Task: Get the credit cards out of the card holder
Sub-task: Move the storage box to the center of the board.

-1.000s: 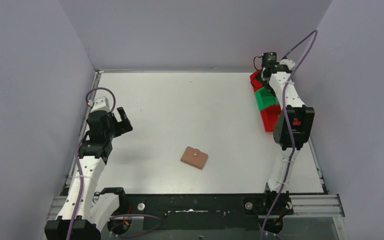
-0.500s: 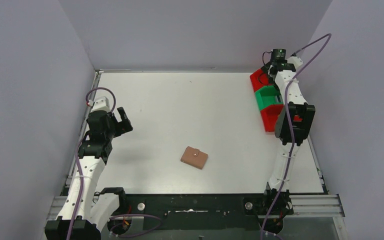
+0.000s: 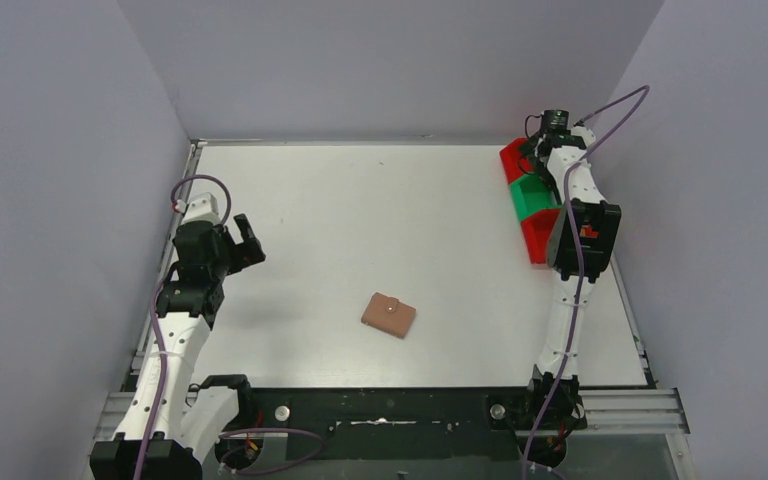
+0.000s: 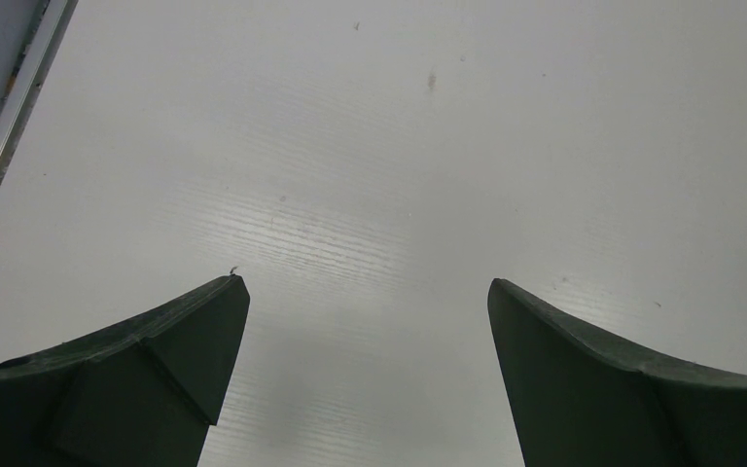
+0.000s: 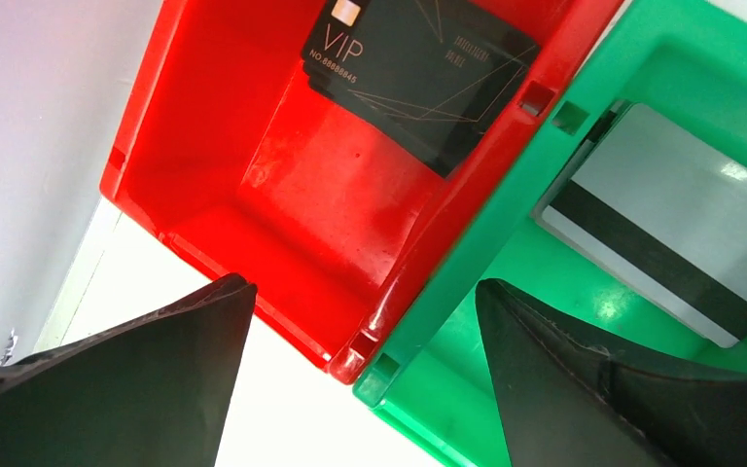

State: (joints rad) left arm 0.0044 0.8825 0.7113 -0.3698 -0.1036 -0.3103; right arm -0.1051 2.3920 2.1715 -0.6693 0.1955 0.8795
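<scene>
White tabletop [image 3: 360,220] fills the top view; the tan card holder [image 3: 389,314] lies shut at lower centre, long axis left-right, down-right of our nearer left gripper [image 3: 248,242] (spread wide, empty). Our right gripper [image 5: 362,292], also agape, hovers over the red bin [image 5: 292,175] upper right.

Bright, even light from above washes the white tabletop [image 3: 380,230]; a soft shadow lies beside the left arm [image 3: 185,320]. Up close, a pale sheen streaks the tabletop beyond the dark fingers [image 4: 156,370] of the left pincer [image 4: 366,283]. The red bin [image 5: 253,195] and green bin [image 5: 681,49] show glossy highlights; print on the black card [image 5: 428,68] is sharp.
</scene>
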